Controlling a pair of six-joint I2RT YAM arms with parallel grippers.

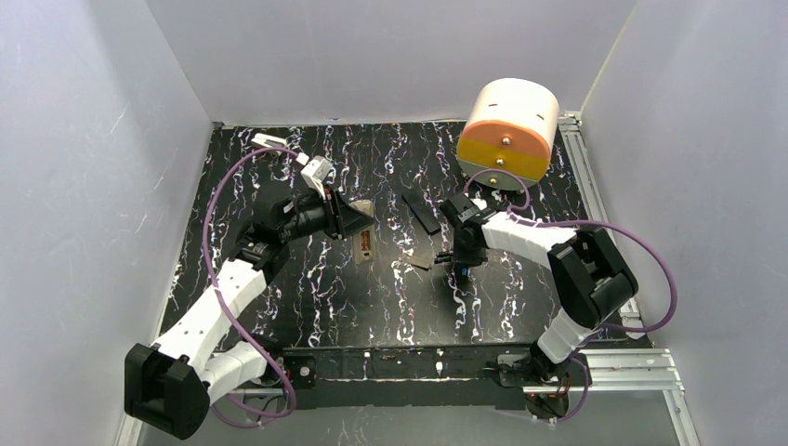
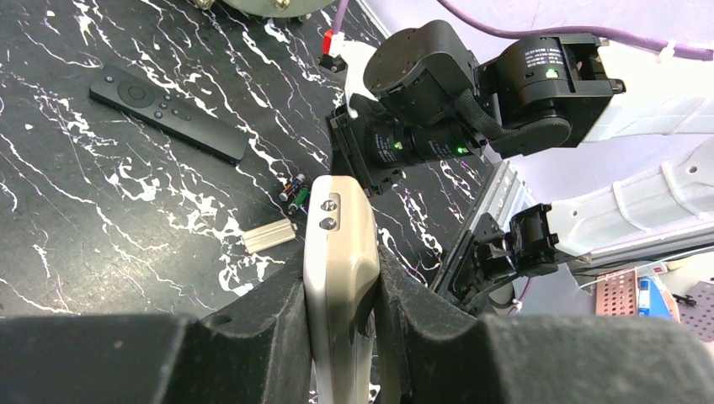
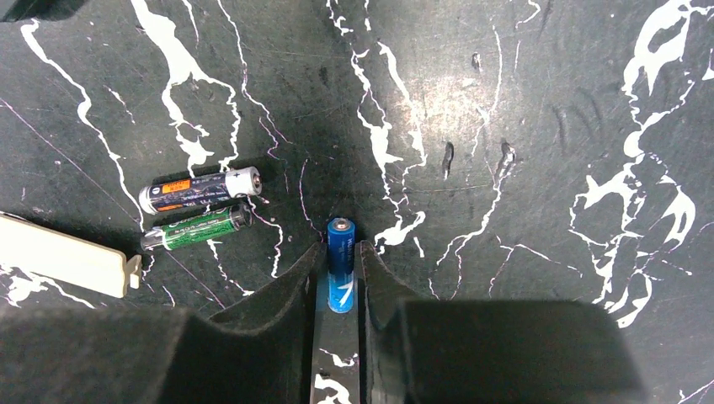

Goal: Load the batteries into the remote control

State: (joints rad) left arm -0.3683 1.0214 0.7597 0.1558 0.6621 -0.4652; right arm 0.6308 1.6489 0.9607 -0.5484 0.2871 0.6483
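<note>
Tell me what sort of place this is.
Probably a robotics lab test cell: plain white walls box in a black marbled tabletop, and aluminium rails line its edge.

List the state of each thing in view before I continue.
white remote: level, open battery bay up, clamped in the left gripper.
blue battery: between the right gripper's fingers; lifted or not, unclear.
black-and-orange battery: loose on the table.
green battery: loose beside it.
battery cover: off, lying on the table.
black remote: lying flat, free.
</note>
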